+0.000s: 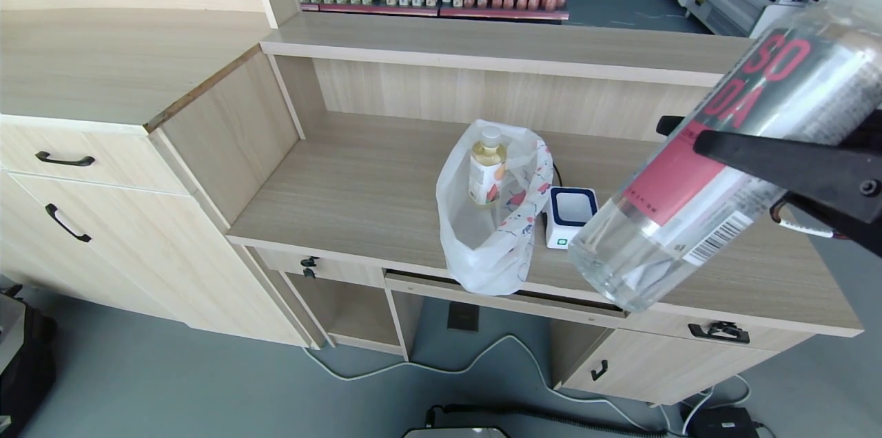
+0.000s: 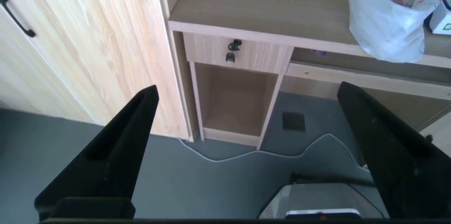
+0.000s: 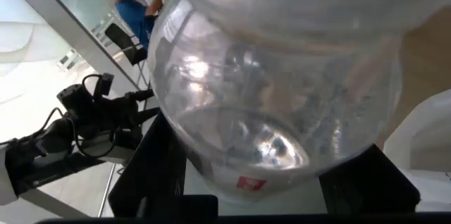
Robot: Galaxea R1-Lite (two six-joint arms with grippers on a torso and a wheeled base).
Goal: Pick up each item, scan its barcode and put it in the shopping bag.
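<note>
Head view: right end effector (image 1: pixel 679 133) is clamped across the mid-body of the soda bottle (image 1: pixel 661 217), held up in the air close to the camera. The bottle's long axis is tilted, with the base down toward the robot's left and the cap end up and to the right.

The barcode (image 1: pixel 716 238) sits on the label near the base and faces up toward the camera. The scanner (image 1: pixel 570 214) is on the tabletop (image 1: pixel 358 197), below and left of the bottle's base, window facing up. My read is that the bottle has to come down and left and roll about its long axis, so the code points down at the window. How high the bottle is above the scanner I can't tell from this angle.

The shopping bag (image 1: pixel 493 245) stands touching the scanner's left side, mouth open, with a tea bottle (image 1: pixel 487 173) upright inside.

The left end effector (image 2: pixel 246 94) is spread wide and empty, low in front of the desk. The right arm is clearly the nearer one.
</note>
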